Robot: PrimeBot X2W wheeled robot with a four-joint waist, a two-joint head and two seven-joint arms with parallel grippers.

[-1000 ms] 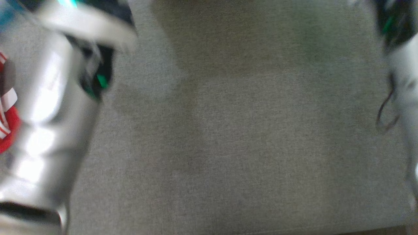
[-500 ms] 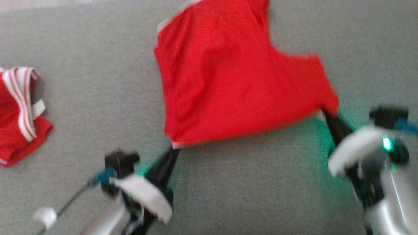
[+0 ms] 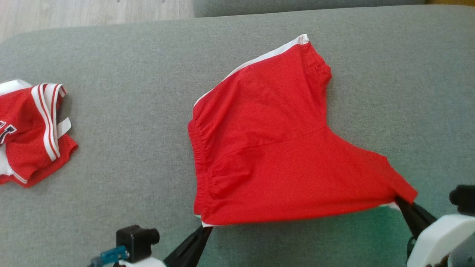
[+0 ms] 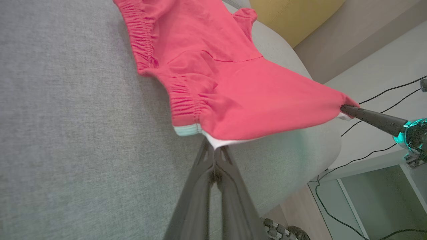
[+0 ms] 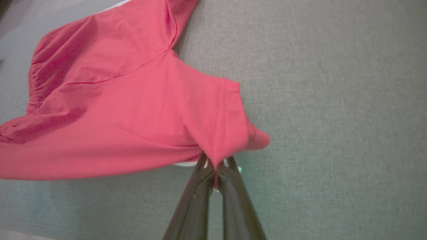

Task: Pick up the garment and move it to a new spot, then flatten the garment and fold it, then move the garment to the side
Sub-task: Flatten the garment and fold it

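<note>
Garment is red with white edge trim. Second garment is red, white-striped. Cushion is grey.

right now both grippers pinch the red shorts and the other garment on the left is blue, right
No: the other garment on the left is red with white stripes, not blue; the head view shows it. The left gripper and right gripper do both pinch the red shorts.

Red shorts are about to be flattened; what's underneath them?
Under the near edge of the shorts, lifted by the left gripper and right gripper, bare grey cushion shows. The far part lies flat, hiding what's beneath.
</note>
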